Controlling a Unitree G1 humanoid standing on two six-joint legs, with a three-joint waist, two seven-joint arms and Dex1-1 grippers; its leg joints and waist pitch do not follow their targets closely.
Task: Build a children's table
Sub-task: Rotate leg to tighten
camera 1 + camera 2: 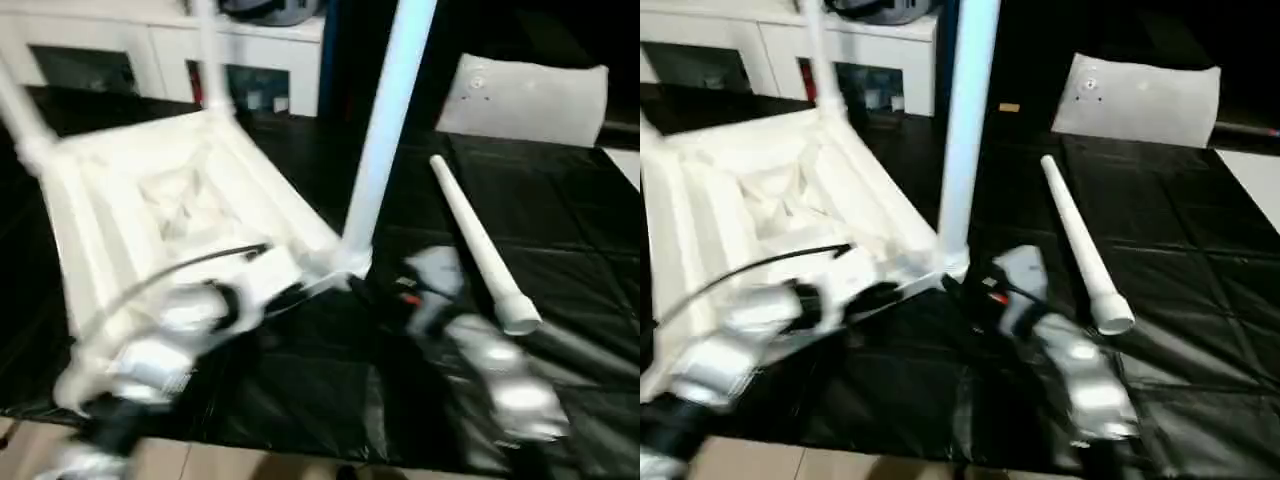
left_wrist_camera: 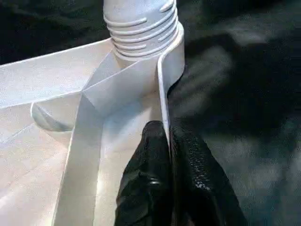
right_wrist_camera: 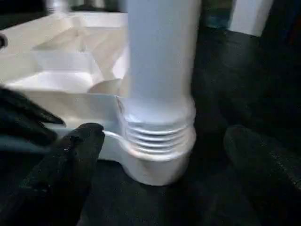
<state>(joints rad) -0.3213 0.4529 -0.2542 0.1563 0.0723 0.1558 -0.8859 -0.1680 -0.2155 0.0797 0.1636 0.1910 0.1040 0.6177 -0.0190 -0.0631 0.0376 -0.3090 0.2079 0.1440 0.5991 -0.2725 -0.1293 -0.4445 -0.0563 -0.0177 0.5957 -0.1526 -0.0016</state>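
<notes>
The children's table top point(image 1: 170, 210) lies upside down on the black sheet, ribbed underside up. A white leg point(image 1: 385, 130) stands upright in its near right corner socket point(image 3: 155, 165), threads showing above the socket. Two more legs rise at the far corner point(image 1: 208, 50) and the left corner point(image 1: 20, 115). A loose leg point(image 1: 480, 250) lies flat to the right. My left gripper point(image 2: 167, 141) is shut on the top's thin rim point(image 2: 162, 94) just beside that socket. My right gripper point(image 3: 164, 134) is open, its fingers point(image 3: 70, 160) standing apart on either side of the leg's base.
A curved whitish panel is at the back right. White cabinets point(image 1: 150, 50) stand behind the work table. The black sheet's front edge point(image 1: 300, 440) runs just below my forearms.
</notes>
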